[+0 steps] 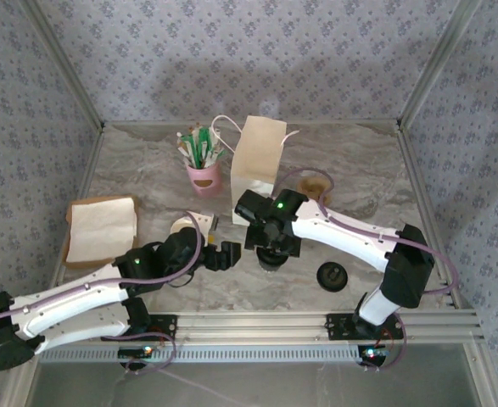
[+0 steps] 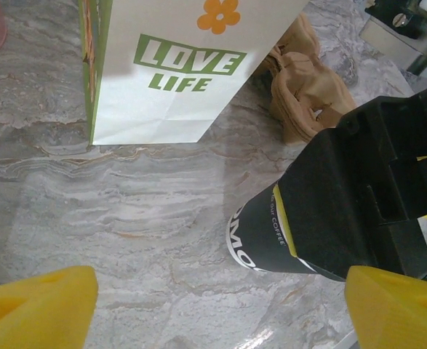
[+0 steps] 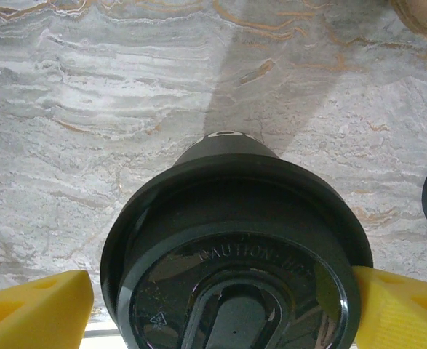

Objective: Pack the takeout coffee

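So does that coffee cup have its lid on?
On: the black lid sits flat over the cup, covering its whole top.

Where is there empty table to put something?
Bare marble lies back left, between the pink cup of packets, the flat cream-and-brown paper stack and the wall, and back right, beyond the brown cardboard carrier. The front middle is crowded: both arms meet around the black-lidded dark paper cup, beside a loose round black lid.
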`<action>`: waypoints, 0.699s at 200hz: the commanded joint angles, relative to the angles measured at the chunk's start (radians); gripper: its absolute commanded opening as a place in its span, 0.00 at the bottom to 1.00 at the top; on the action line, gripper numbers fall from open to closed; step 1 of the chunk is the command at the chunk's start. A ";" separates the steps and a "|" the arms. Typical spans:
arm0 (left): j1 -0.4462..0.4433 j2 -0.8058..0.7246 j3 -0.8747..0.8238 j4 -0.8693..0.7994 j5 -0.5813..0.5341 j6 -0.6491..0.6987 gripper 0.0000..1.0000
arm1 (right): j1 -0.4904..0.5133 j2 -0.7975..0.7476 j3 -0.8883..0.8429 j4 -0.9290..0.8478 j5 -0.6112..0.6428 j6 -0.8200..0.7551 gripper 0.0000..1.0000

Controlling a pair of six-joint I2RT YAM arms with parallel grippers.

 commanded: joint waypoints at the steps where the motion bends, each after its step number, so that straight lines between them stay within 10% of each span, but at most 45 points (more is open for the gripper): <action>1: 0.006 0.038 0.041 0.055 0.047 -0.004 0.76 | -0.013 -0.009 -0.022 0.008 0.001 -0.002 0.93; 58: -0.007 0.175 0.028 0.207 0.143 -0.057 0.45 | -0.027 -0.010 -0.025 0.018 -0.028 -0.002 0.99; 140: -0.072 0.180 -0.033 0.317 0.059 -0.118 0.39 | -0.073 -0.055 -0.070 0.042 -0.077 0.022 1.00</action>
